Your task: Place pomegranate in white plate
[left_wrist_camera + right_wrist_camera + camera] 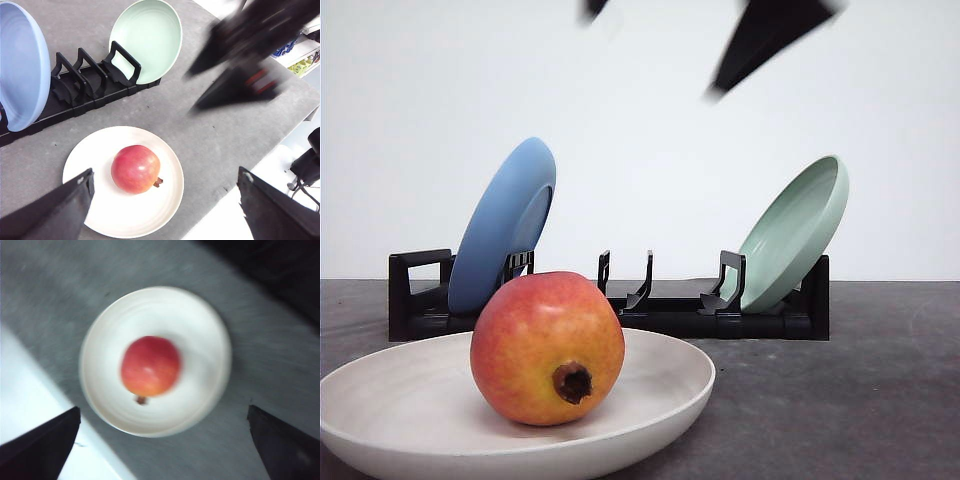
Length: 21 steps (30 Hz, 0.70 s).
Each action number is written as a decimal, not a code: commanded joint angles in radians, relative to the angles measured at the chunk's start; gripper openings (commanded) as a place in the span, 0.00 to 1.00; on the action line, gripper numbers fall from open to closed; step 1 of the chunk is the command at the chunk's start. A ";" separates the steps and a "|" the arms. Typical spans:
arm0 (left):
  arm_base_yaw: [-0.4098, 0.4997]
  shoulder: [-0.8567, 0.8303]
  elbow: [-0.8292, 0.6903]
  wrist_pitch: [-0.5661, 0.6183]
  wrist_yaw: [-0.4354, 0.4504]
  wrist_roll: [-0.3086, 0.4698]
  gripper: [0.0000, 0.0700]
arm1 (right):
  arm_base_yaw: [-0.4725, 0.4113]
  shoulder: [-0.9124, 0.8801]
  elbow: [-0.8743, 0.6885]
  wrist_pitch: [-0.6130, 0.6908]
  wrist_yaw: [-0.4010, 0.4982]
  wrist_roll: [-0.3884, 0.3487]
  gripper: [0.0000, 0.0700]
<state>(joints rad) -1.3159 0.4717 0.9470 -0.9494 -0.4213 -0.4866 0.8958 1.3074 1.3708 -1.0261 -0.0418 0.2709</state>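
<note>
Pomegranate point(548, 347): rests on its side in the white plate point(660, 385), near the centre, dark calyx nub turned toward the front camera; the shallow dish and raised rim seem enough to stop it rolling. Judged as placed, task at or near its end.

Black plate rack point(670, 318): behind the white plate, holding a blue plate point(504, 220) and a pale green plate point(798, 230) tilted in its slots, so each leans on a divider.

Left gripper point(165, 200): jaws spread wide, nothing between them; pomegranate and white plate lie below and between the fingers, well apart from both.

Right gripper point(165, 440): likewise wide open and empty, high above the plate, fruit below, clear of the fingers. The blur suggests motion; its direction cannot be told
</note>
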 commanded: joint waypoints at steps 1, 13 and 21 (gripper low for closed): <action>-0.013 0.005 0.006 0.010 -0.010 0.011 0.79 | 0.013 -0.068 0.020 -0.059 0.087 0.063 1.00; -0.013 0.005 0.006 0.104 -0.031 0.082 0.79 | 0.118 -0.593 -0.178 -0.099 0.384 0.286 1.00; -0.013 0.050 0.006 0.114 -0.031 0.094 0.79 | 0.136 -0.687 -0.314 0.055 0.387 0.268 1.00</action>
<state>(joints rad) -1.3159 0.5077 0.9470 -0.8491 -0.4469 -0.4090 1.0203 0.6181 1.0449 -0.9887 0.3418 0.5395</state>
